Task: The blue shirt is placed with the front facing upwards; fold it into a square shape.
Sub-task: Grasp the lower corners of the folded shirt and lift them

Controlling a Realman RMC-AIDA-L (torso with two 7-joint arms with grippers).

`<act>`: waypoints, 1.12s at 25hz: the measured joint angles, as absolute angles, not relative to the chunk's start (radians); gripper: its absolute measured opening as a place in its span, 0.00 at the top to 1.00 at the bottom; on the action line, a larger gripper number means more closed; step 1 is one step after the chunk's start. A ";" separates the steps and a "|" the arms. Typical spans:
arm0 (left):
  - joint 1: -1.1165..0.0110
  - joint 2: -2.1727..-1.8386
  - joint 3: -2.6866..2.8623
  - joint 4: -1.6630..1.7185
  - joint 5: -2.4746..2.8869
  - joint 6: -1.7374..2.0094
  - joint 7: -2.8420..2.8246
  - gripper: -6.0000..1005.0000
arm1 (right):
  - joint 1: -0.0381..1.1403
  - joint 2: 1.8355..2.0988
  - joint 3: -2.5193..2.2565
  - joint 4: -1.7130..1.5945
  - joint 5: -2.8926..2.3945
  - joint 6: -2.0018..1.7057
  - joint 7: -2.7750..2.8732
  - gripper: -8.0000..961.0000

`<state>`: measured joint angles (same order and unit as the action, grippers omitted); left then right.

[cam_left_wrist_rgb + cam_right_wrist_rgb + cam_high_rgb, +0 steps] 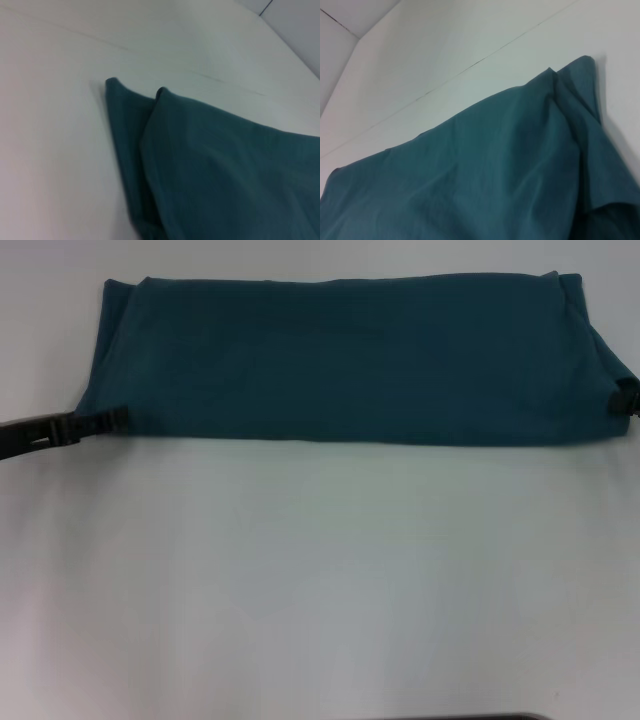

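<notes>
The blue shirt (350,355) lies folded into a long teal band across the far part of the white table (320,580), with no lettering or collar showing. My left gripper (112,420) comes in from the left and is shut on the band's near left corner. At the frame's right edge, my right gripper (624,397) is shut on the near right corner, where the cloth curls up slightly. The left wrist view shows the shirt (215,170) in layered folds ending in two points. In the right wrist view the shirt (485,175) drapes close to the camera.
The white table stretches wide and bare in front of the shirt. A thin seam line (470,65) crosses the surface behind the cloth, and a wall edge (265,7) stands beyond the table's far side.
</notes>
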<state>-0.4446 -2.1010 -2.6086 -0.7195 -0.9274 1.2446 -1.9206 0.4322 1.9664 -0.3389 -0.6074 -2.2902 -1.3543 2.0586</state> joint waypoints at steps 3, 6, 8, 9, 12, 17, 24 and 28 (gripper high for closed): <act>-0.453 -2.101 -2.597 -0.719 -0.927 1.244 -1.921 0.17 | 0.430 1.966 -0.339 -0.607 -2.290 -1.354 2.059 0.96; -0.456 -2.102 -2.586 -0.719 -0.927 1.233 -1.928 0.17 | 0.428 1.966 -0.339 -0.607 -2.290 -1.354 2.059 0.96; -0.456 -2.101 -2.584 -0.719 -0.927 1.223 -1.932 0.17 | 0.428 1.966 -0.339 -0.607 -2.290 -1.354 2.059 0.96; -0.456 -2.102 -2.584 -0.719 -0.926 1.217 -1.934 0.18 | 0.428 1.966 -0.339 -0.607 -2.290 -1.354 2.059 0.96; -0.456 -2.103 -2.588 -0.719 -0.926 1.189 -1.943 0.18 | 0.428 1.966 -0.339 -0.607 -2.290 -1.354 2.059 0.96; -0.455 -2.102 -2.581 -0.719 -0.920 1.132 -1.985 0.28 | 0.428 1.966 -0.339 -0.607 -2.290 -1.355 2.059 0.96; -0.456 -2.100 -2.574 -0.718 -0.902 1.136 -1.994 0.54 | 0.426 1.966 -0.338 -0.607 -2.290 -1.358 2.059 0.96; -0.457 -2.100 -2.568 -0.718 -0.902 1.137 -1.996 0.72 | 0.425 1.966 -0.337 -0.607 -2.290 -1.359 2.059 0.96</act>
<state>-0.4565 -2.0999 -2.5675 -0.7179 -0.9020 1.1366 -1.9957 0.4248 1.9664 -0.3374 -0.6074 -2.2898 -1.3586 2.0586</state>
